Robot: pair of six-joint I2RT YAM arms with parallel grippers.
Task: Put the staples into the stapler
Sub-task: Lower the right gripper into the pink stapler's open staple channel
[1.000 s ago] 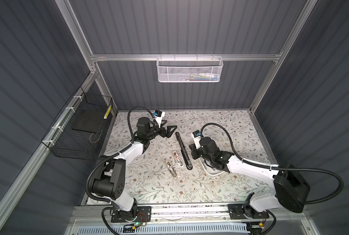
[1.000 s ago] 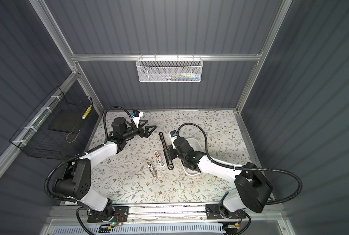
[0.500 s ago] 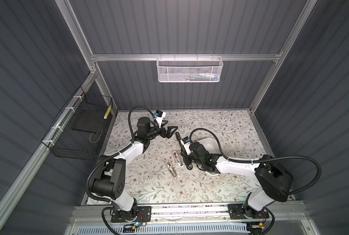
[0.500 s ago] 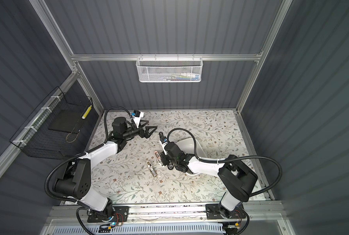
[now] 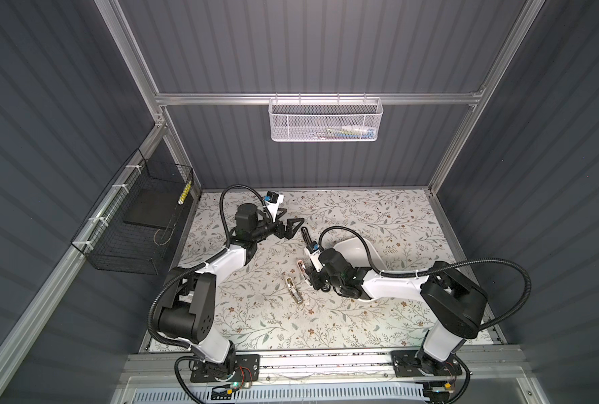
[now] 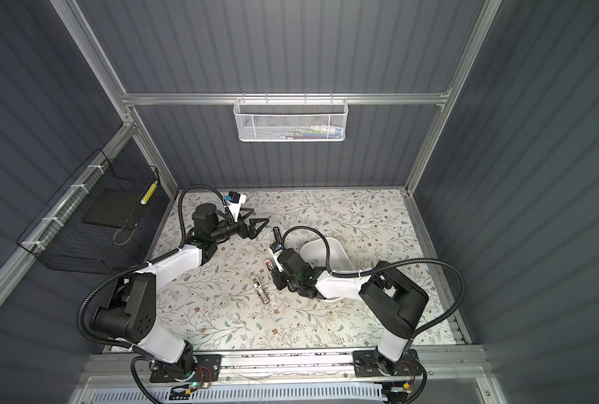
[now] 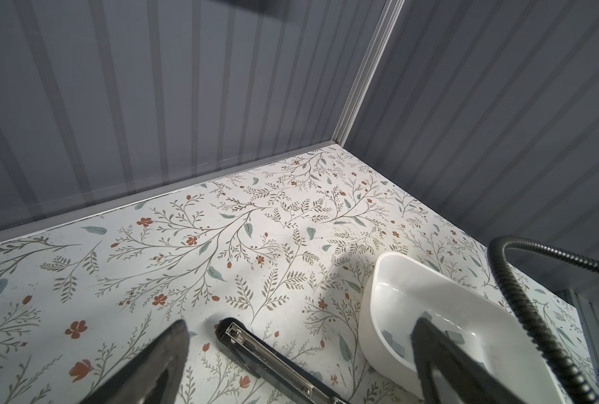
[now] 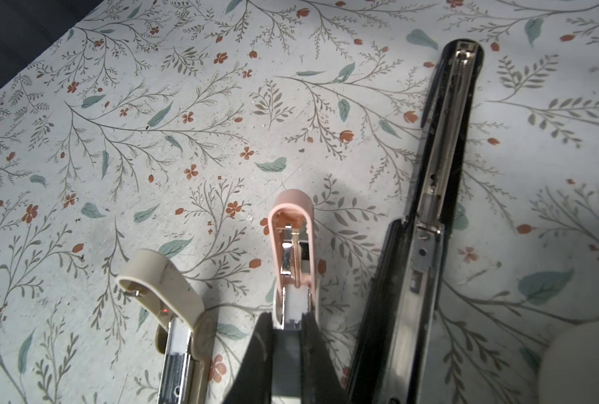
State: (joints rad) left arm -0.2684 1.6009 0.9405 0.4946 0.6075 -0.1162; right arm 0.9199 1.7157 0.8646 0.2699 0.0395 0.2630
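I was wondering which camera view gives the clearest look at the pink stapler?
The right wrist view: the pink stapler lies open mid-frame, the right gripper shut on the staples at its rail. In both top views it is tiny, partly hidden by that arm. The left wrist view misses it.

We see two arms, the left arm (image 5: 228, 260) and the right arm (image 5: 389, 290), built of white shells and black joints. Black ribbed hoses (image 5: 501, 261) loop up from black bolted base plates (image 5: 252, 365). The left gripper (image 5: 294, 214) has black triangular fingers and a white camera mount (image 5: 275, 206) marked blue.
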